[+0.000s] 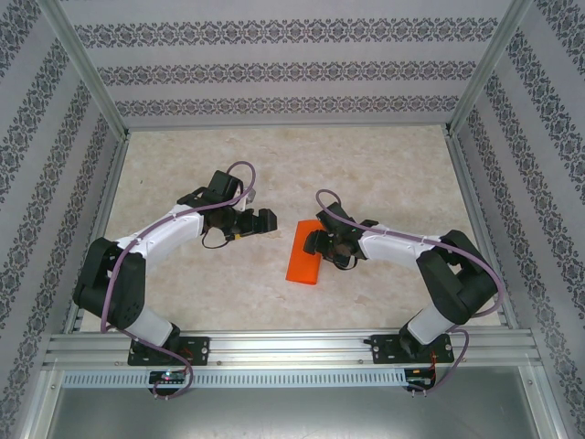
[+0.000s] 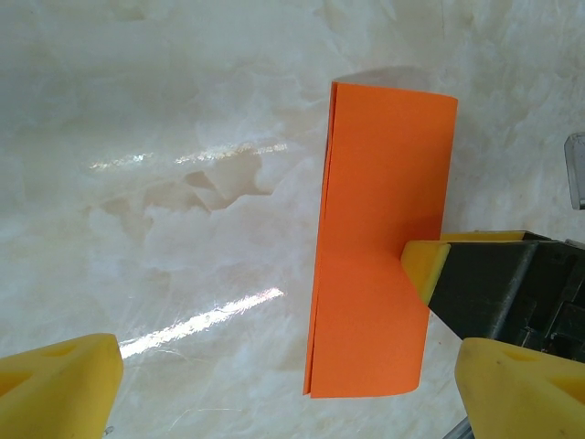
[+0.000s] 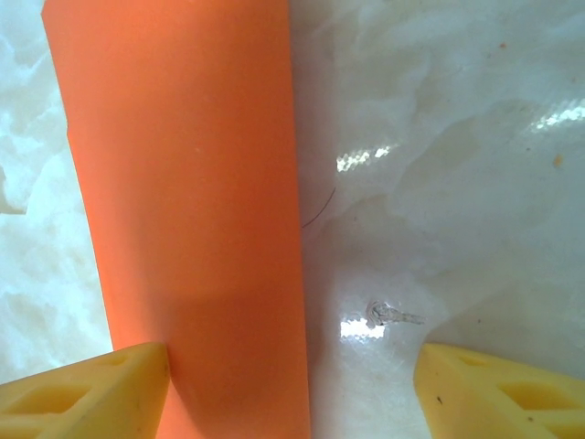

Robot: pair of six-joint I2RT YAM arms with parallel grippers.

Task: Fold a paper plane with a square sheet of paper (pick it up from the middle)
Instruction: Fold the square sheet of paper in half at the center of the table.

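The square sheet of paper (image 1: 302,263), folded into a narrow strip, lies flat mid-table. The right gripper (image 1: 316,244) sits at its 3 o'clock edge, jaws apart, with one fingertip (image 3: 87,393) over the paper. The left gripper (image 1: 267,219) hovers spread wide at 10 o'clock. Press the crease evenly, keeping the layers aligned.

Pale marbled table (image 1: 366,174), orange paper (image 1: 303,256) (apparently folded double) lying mid-table

A bright orange square sheet of paper (image 1: 303,254), plain and unmarked, folded in half into a narrow rectangle. It lies near the middle of the pale marbled desk (image 1: 384,174), slightly tilted. Two layered edges meet along one long side; the opposite long side is a soft, rounded fold.
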